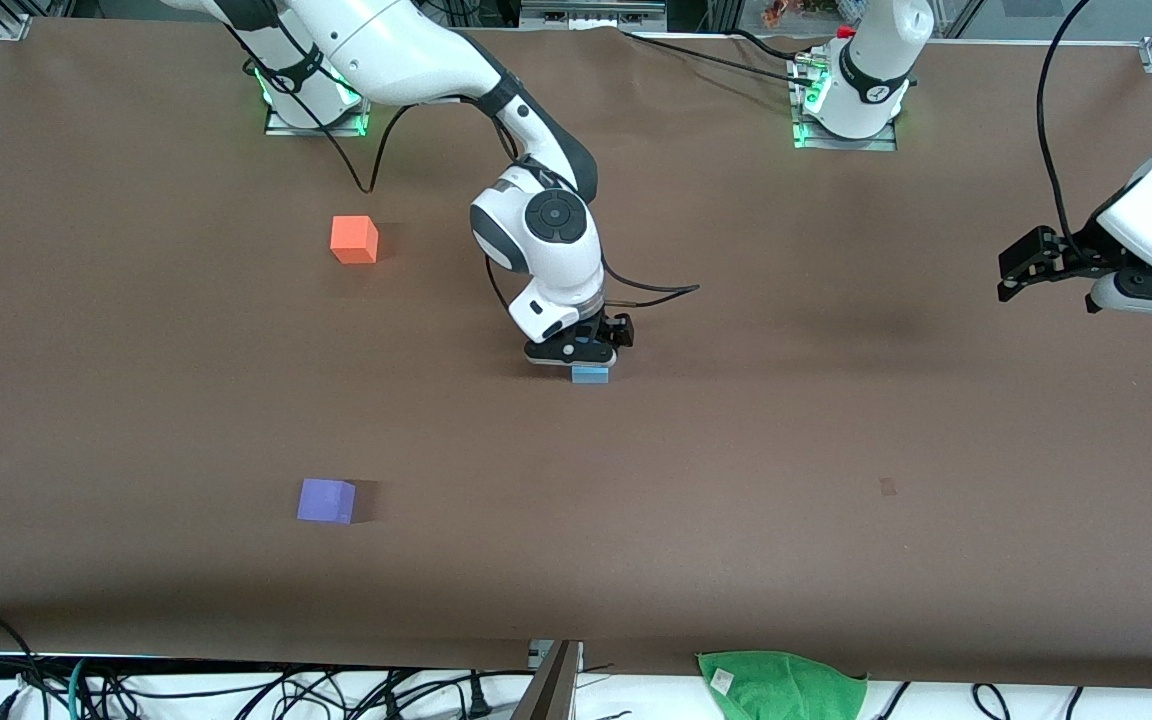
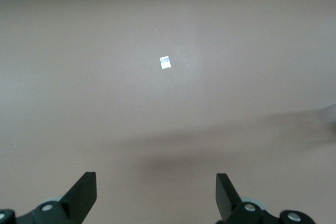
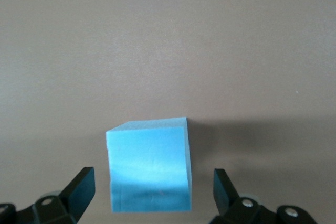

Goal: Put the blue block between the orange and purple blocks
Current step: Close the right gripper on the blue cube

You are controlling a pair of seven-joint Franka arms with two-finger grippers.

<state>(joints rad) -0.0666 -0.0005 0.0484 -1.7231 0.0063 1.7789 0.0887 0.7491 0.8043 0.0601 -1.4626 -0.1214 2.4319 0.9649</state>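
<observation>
Right claw (image 1: 588, 352): low over the blue block at the centre of the front frame, fingers spread wide, nothing held; in the right wrist view the two finger tips (image 3: 79, 187) stand on either side of the block with a clear gap on each flank.
Blue block (image 1: 590, 375): sits on the table (image 1: 836, 450) at mid-frame, directly under the right claw and partly hidden by it; in the right wrist view (image 3: 149, 165) it lies centred between the fingers, a little nearer one of them.
Block's heading: a cube, so no long axis; its faces look slightly turned against the finger line, one top edge running at a small slant.
Deciding relation: the block lies straight below the claw, inside the open span, so closing looks like the next call; the right arm is plainly the nearer one.
Orange block (image 1: 354, 239): upper left of the front frame, well apart from the claw.
Purple block (image 1: 326, 500): lower left of the front frame, almost straight below the orange one; the gap between them is bare table.
Left claw (image 1: 1021, 268): right edge of the front frame, up in the air, waiting; fingers (image 2: 84, 195) wide apart, empty, over bare table with a small white speck (image 2: 165, 62).
</observation>
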